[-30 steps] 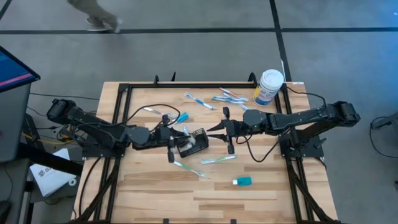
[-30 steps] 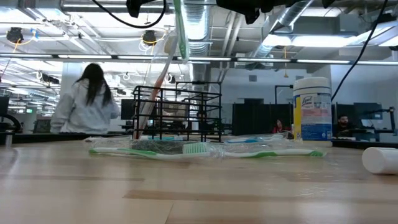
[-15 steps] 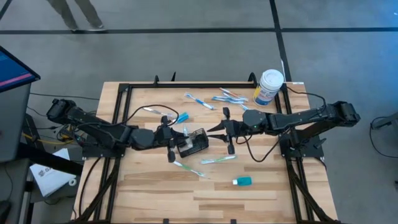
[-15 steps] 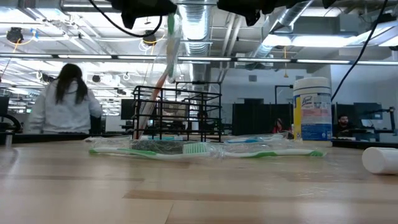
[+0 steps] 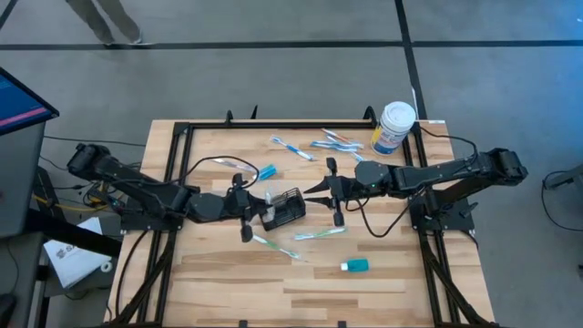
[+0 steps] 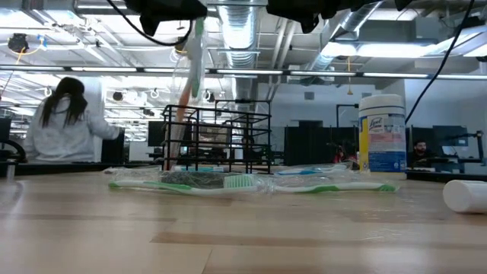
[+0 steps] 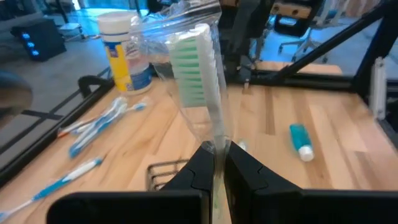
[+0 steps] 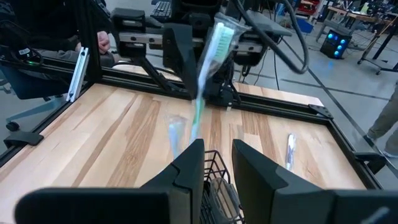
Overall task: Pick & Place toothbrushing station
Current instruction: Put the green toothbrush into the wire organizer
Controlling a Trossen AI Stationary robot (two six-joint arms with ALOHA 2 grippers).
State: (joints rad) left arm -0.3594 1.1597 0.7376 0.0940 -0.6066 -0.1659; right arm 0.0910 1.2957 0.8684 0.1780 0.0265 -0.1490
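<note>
The wooden table [image 5: 228,282] fills the middle of the high view, with the two arms reaching in from the left and right edges toward its centre. The black wire-mesh toothbrushing station [image 5: 284,207] stands just left of centre there; in the low view it shows as a dark cage [image 6: 217,137] left of centre.

The left gripper [image 5: 244,204] sits just left of the station, its fingers [image 7: 202,169] shut tight on a wrapped green toothbrush [image 7: 198,78] held upright. Compared with a second ago, this gripper has drawn back toward the left of the high view. In the low view the brush [image 6: 194,57] has slid leftward and now hangs above the station's left edge rather than over its middle. That looks like a re-alignment, so the brush is not yet in a compartment.

The right gripper [image 5: 319,194] has not moved. It stands at the station's right side, its fingers [image 8: 186,171] partly open in the air above the wire rim, not holding it.

The white canister [image 5: 393,127] at upper right and the loose toothbrushes [image 5: 319,233] below the station lie as before.
</note>
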